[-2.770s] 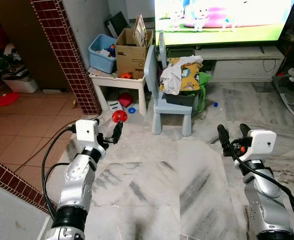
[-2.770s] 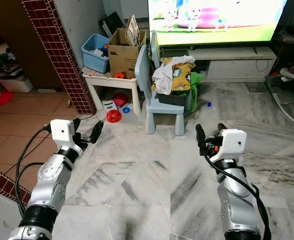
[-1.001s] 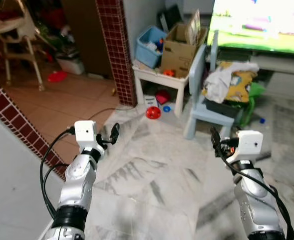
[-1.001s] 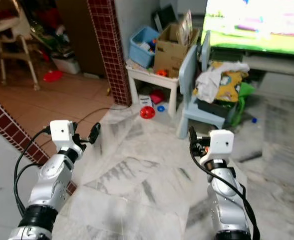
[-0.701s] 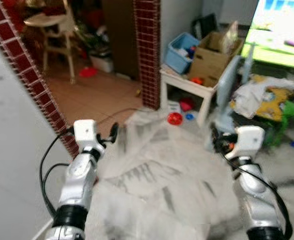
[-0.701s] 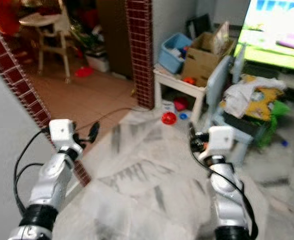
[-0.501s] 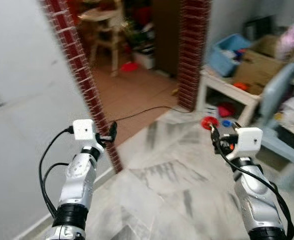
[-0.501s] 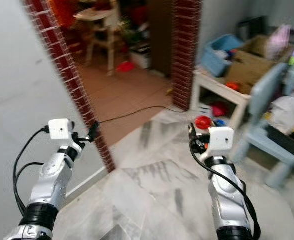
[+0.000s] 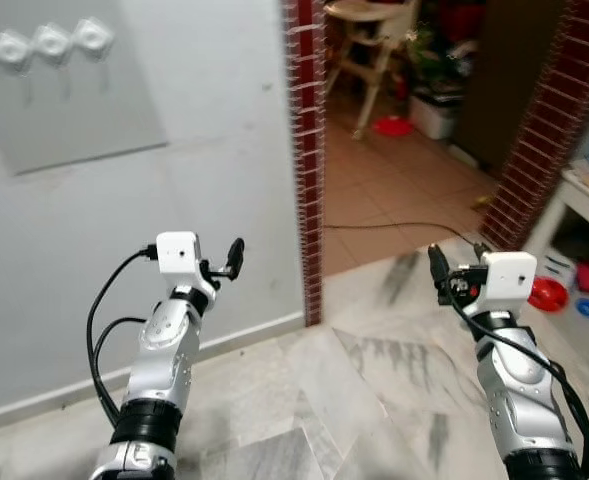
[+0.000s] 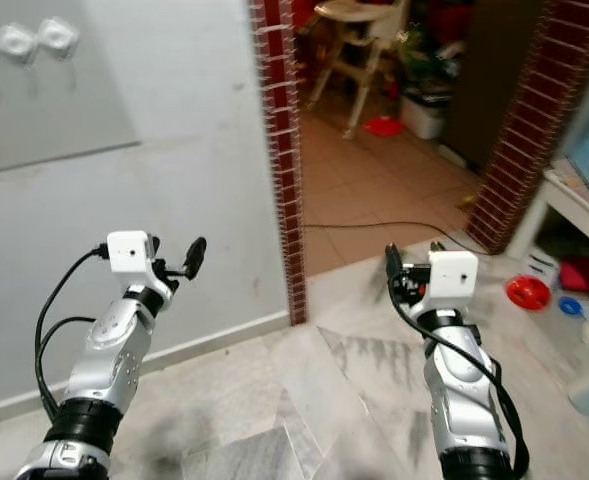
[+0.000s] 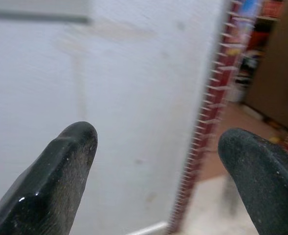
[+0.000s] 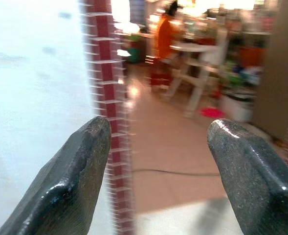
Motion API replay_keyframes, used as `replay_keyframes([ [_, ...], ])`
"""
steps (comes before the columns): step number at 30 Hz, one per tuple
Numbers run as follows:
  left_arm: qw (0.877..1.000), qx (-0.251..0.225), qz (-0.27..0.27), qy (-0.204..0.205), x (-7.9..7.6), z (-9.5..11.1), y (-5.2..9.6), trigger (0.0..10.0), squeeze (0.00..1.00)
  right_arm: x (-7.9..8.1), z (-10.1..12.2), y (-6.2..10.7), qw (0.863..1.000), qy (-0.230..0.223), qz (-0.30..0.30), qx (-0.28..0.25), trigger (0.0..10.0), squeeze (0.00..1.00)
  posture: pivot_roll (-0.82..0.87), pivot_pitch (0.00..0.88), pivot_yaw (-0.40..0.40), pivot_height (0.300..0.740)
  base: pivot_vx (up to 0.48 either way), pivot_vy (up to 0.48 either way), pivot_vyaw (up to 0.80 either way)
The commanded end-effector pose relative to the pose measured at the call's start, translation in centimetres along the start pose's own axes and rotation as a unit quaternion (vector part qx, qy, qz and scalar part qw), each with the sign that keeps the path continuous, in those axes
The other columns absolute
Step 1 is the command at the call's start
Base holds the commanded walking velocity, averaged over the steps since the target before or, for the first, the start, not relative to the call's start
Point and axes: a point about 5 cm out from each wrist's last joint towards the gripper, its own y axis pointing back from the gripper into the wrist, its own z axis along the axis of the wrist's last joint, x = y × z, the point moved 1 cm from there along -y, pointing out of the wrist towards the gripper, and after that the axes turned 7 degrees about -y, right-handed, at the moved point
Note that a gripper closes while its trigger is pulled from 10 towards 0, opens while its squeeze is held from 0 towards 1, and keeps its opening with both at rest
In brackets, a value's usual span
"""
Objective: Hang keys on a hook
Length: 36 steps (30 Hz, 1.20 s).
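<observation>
Left end effector (image 9: 232,258) raised lower left of frame, fingers apart, empty, facing the white wall (image 9: 204,150); right end effector (image 9: 454,262) lower right, fingers apart, empty; hooks (image 9: 44,42) on a grey panel (image 9: 69,110) at upper left; keys can't be made out; red brick edge (image 9: 306,150) centre frame.

a pale grey wall (image 9: 204,150) carries a grey panel (image 9: 69,110) with a row of white hooks (image 9: 36,42) near its top. a red brick-tiled edge (image 9: 306,170) ends the wall at a doorway. beyond lies terracotta floor tile (image 9: 394,185), a pale high chair (image 9: 369,40) and a black cable (image 9: 394,227). the near floor is grey-veined marble (image 9: 354,400).
</observation>
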Motion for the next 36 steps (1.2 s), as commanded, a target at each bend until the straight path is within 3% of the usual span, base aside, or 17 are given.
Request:
replay_keyframes([
  [1,1.0,-0.008,-0.011,0.001,-0.69,0.35,-0.28,10.0,0.0,-0.59,0.05,0.12,1.0,0.003,-0.007,0.002,10.0,0.0,-0.08,0.0,0.048,0.74,0.0,0.0,0.79],
  [36,1.0,-0.009,-0.019,0.012,-1.35,0.31,-0.41,10.0,0.0,-1.47,0.73,-0.18,1.0,0.01,-0.002,-0.003,10.0,0.0,-0.08,0.0,0.029,0.74,0.0,0.0,0.79],
])
